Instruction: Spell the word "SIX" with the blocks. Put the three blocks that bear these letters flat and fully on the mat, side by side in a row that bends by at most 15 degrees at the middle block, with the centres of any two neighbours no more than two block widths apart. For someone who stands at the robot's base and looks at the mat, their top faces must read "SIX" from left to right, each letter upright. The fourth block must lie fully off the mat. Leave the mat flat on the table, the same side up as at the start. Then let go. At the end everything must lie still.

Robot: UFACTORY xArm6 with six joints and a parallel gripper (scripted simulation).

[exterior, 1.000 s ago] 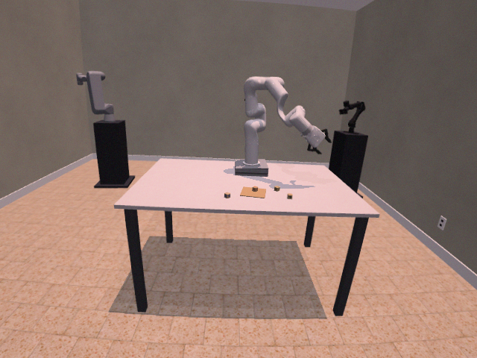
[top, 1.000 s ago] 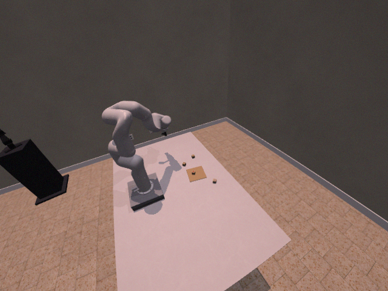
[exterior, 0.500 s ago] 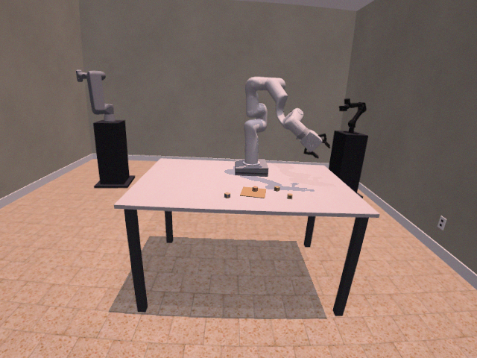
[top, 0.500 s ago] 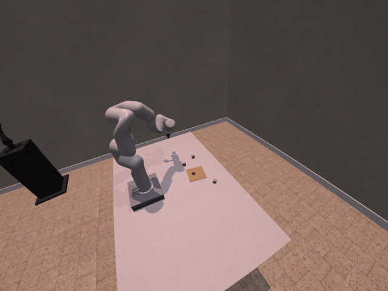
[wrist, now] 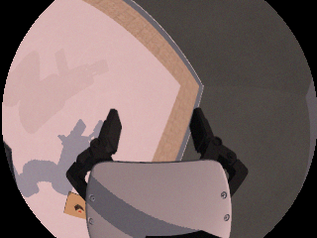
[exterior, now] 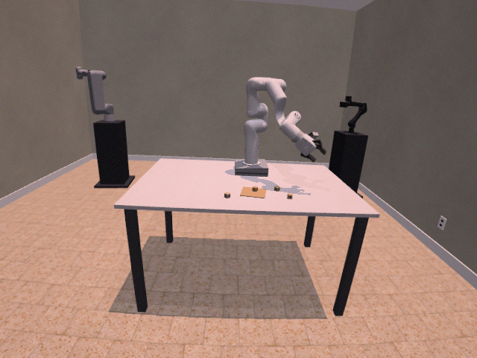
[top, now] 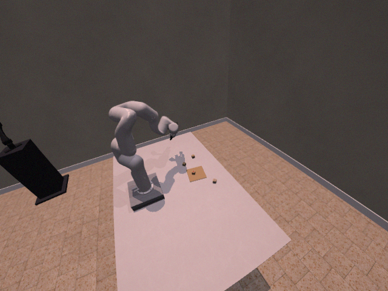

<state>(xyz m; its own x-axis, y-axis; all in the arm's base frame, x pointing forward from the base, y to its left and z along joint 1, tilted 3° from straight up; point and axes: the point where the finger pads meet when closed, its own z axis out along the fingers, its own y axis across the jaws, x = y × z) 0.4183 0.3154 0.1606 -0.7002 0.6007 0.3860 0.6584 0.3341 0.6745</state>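
Below the open tool point(top: 172, 136) point(exterior: 318, 151) point(wrist: 156, 117), the mat point(top: 200, 176) point(exterior: 252, 194) point(wrist: 69, 209).

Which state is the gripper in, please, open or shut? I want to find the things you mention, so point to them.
Open: the gripper point(top: 171, 136) point(exterior: 316, 151) point(wrist: 156, 117) shows its fingers spread wide, with nothing between them.

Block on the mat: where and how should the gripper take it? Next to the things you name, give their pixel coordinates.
Probably by two opposite upright sides, coming from straight above: the block point(top: 193, 172) point(exterior: 255, 189) is small and boxy, sits low on the mat point(top: 200, 176) point(exterior: 253, 194), and no other block crowds it.
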